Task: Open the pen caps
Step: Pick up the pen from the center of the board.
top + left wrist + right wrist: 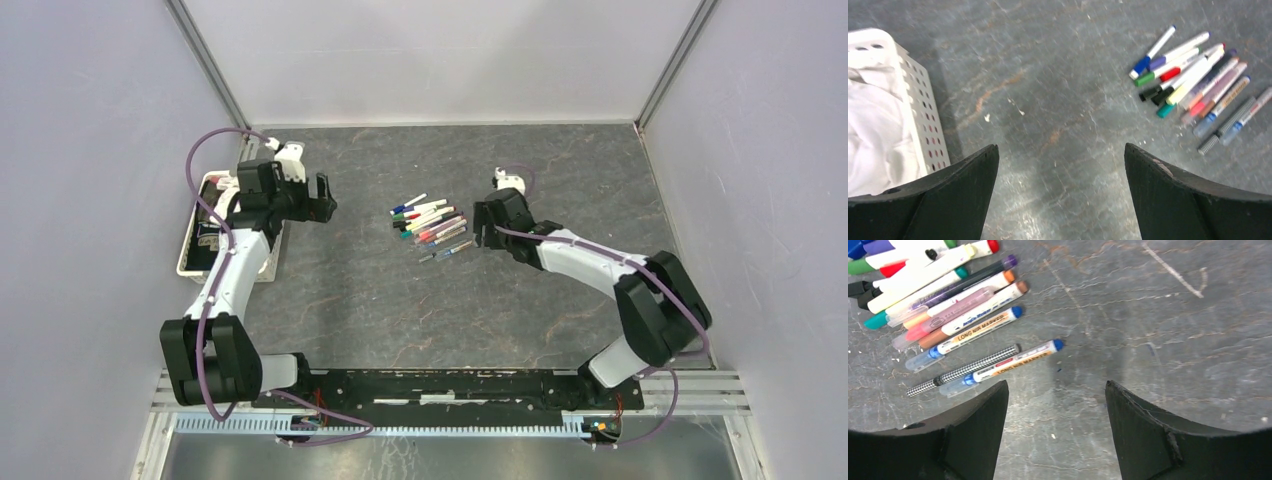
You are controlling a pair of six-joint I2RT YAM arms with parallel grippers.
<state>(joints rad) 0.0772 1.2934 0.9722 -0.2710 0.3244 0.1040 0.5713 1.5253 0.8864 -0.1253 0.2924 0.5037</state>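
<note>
Pens (432, 228) heaped mid-tabletop (380, 300), caps (1145, 79) on.
Both open wide, empty: left tool (1061, 150) by white basket (918, 110), right tool (1057, 385) just beside pens. Cloth (873, 125) in basket seen from left wrist and top.

Left arm (232, 270): is rising from its base at the near left, elbow folded low, forearm reaching toward the far left, wrist turning inward.

Left gripper (321, 203): is hanging with its jaws spread wide, gripping nothing. In the left wrist view its two black fingers (948, 200) are showing at the bottom corners.

Right arm (590, 262): is bending at an elbow far out to the right, with the white forearm stretching back toward the middle.

Right gripper (483, 226): is pointing downward, jaws parted – nothing held. Its dark fingers (1148, 435) are framing the bottom of the right wrist view.
</note>
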